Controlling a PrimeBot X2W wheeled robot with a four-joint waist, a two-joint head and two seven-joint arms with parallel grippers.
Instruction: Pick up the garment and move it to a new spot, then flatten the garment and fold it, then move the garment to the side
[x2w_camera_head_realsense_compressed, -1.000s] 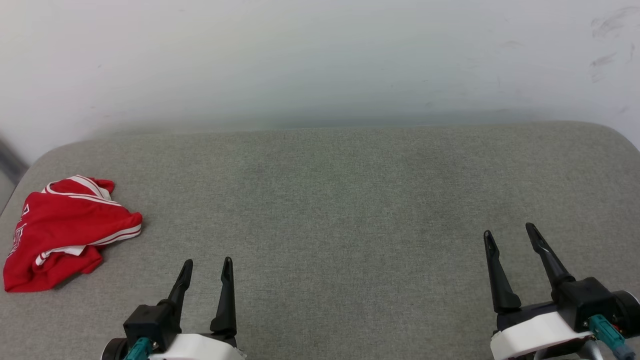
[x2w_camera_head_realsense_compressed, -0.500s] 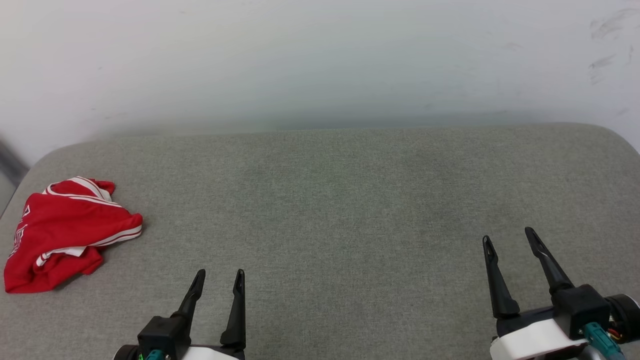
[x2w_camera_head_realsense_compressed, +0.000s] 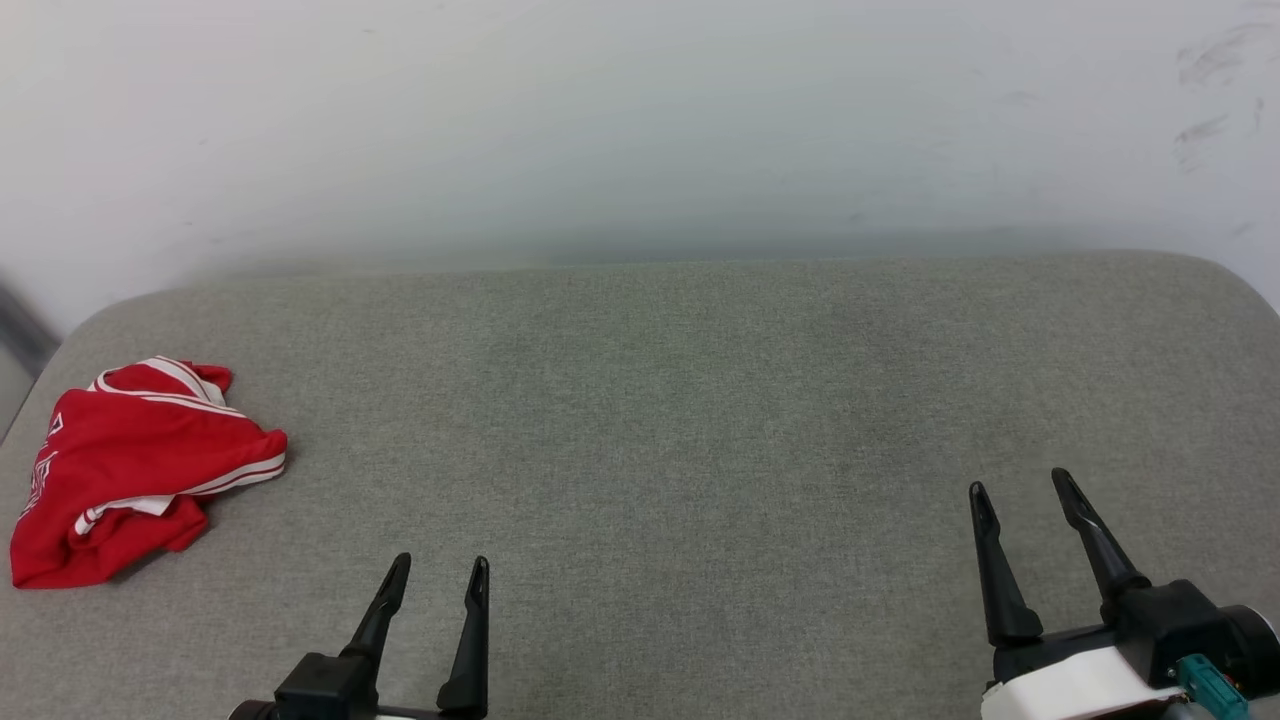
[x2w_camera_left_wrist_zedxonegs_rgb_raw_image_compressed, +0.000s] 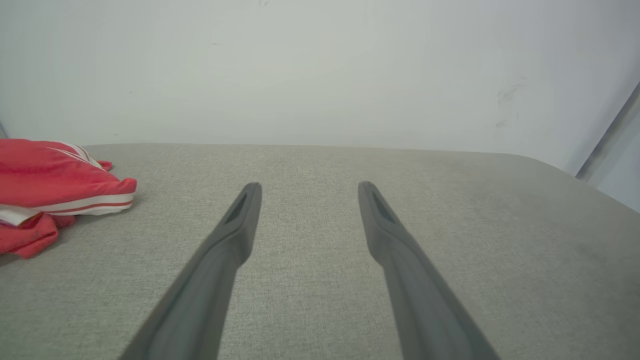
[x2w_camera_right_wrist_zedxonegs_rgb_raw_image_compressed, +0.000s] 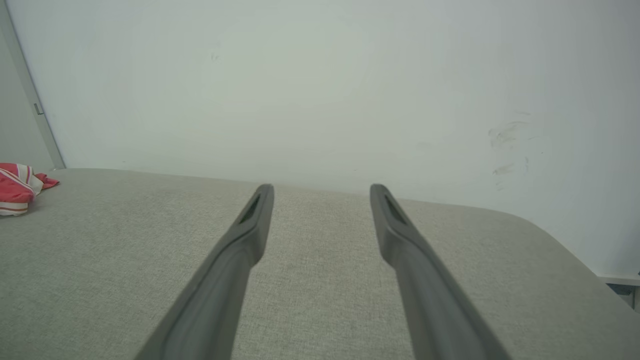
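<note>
The garment (x2w_camera_head_realsense_compressed: 130, 470), red with white striped trim, lies crumpled in a heap at the far left of the grey cushioned surface (x2w_camera_head_realsense_compressed: 660, 400). It also appears at the left edge of the left wrist view as the garment (x2w_camera_left_wrist_zedxonegs_rgb_raw_image_compressed: 45, 185) and, small, in the right wrist view (x2w_camera_right_wrist_zedxonegs_rgb_raw_image_compressed: 17, 187). My left gripper (x2w_camera_head_realsense_compressed: 440, 565) stands open at the lower left, to the right of the heap and apart from it, nothing between its fingers. At the lower right my right gripper (x2w_camera_head_realsense_compressed: 1020, 490) is open and empty, far from the cloth.
A pale wall (x2w_camera_head_realsense_compressed: 640, 120) rises directly behind the cushion. The cushion's corners are rounded, and its left edge drops off just beyond the garment. A wide stretch of bare grey fabric lies between the two grippers.
Both grippers have drawn back toward the bottom of the head view, the left one more and slightly rightward. The garment has stayed put.
</note>
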